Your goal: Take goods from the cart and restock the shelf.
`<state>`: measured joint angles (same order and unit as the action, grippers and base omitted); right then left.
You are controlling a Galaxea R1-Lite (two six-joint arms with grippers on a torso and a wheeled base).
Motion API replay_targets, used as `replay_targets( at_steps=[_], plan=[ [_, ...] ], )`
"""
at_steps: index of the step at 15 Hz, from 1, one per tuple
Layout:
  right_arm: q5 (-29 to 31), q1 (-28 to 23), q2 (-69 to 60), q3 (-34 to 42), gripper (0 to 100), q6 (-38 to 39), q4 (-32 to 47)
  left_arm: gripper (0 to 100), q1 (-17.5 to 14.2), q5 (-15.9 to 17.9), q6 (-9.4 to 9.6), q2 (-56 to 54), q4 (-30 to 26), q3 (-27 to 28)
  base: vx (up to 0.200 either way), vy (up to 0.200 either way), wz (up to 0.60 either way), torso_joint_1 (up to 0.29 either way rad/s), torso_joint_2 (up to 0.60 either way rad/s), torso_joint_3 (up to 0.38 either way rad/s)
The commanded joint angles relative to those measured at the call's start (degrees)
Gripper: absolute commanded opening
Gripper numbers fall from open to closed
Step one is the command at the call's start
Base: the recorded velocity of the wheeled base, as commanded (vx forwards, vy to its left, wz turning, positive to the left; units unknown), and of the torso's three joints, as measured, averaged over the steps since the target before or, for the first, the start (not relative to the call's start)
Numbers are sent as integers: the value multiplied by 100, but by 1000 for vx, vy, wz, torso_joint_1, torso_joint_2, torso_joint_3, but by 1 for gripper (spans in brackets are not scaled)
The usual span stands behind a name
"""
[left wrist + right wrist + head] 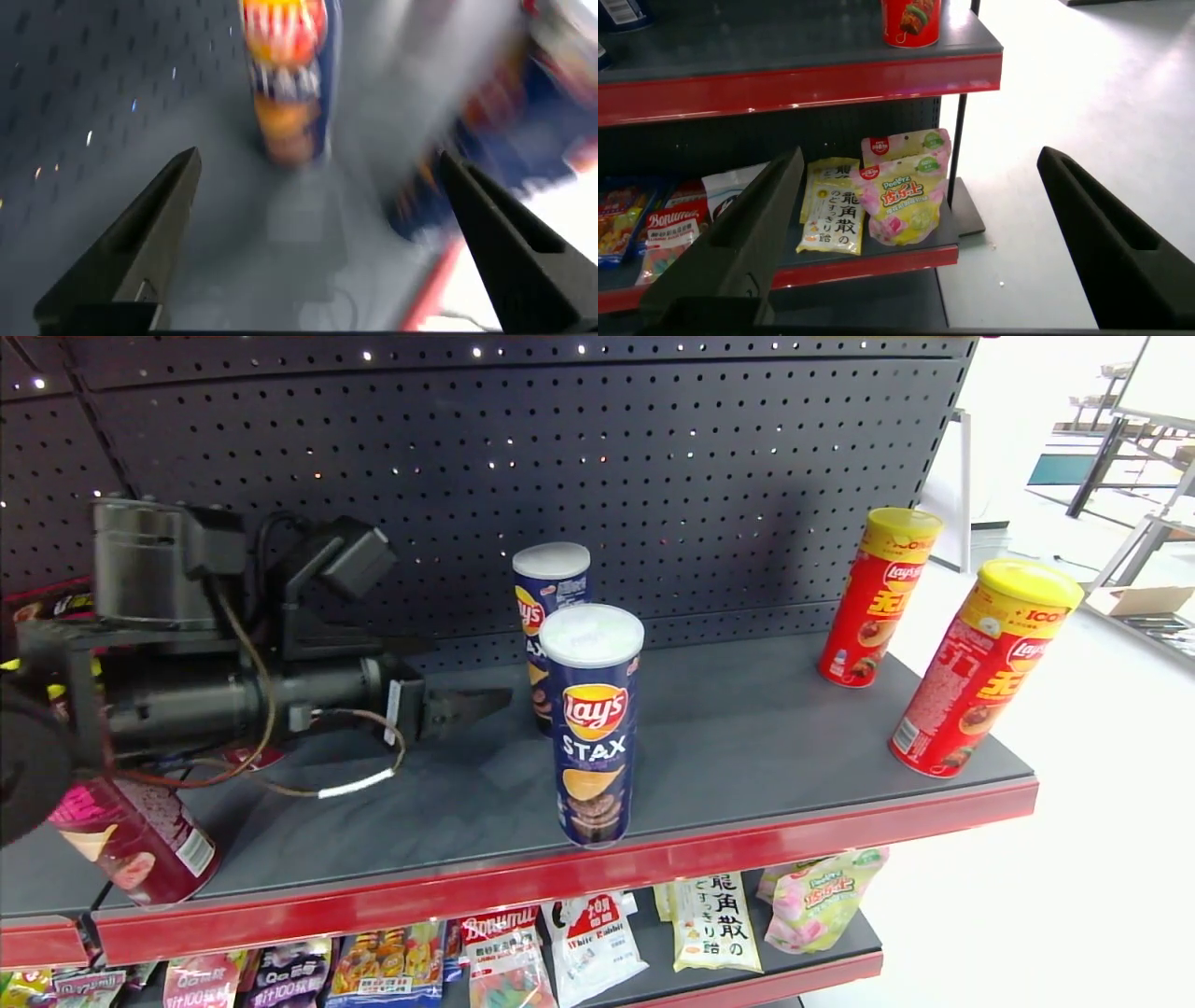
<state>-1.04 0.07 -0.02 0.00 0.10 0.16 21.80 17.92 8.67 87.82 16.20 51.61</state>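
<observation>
Two blue chip cans stand on the grey top shelf, one at the front edge and one behind it. My left gripper hovers over the shelf just left of them, open and holding nothing. In the left wrist view its fingers are spread wide, with a blue can ahead and a second, blurred can to one side. My right gripper is open and empty, facing the lower shelf.
Two red cans with yellow lids stand at the shelf's right end. A maroon can sits at the left front. Snack bags fill the lower shelf. A perforated back panel closes the rear.
</observation>
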Motion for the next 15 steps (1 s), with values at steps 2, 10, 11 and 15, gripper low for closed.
replay_targets(
  at_steps=[2, 10, 11, 15],
  plan=[
    [-2, 1, 2, 0, 100, -1, 2, 100, -167, -17, -5, -2445, -284, -1584, 0, 0, 0, 0, 0, 0],
    [-2, 1, 2, 0, 100, -1, 2, 100, -1169, -860, -937, -5680, -1225, -2841, 0, 0, 0, 0, 0, 0],
    [-2, 1, 2, 0, 100, -1, 2, 100, -1187, -1238, -1034, -5978, -1225, -2955, 0, 0, 0, 0, 0, 0],
    [-2, 1, 2, 0, 100, -1, 2, 100, -1178, -1722, -1095, -7314, -1954, -3536, 0, 0, 0, 0, 0, 0]
  ],
)
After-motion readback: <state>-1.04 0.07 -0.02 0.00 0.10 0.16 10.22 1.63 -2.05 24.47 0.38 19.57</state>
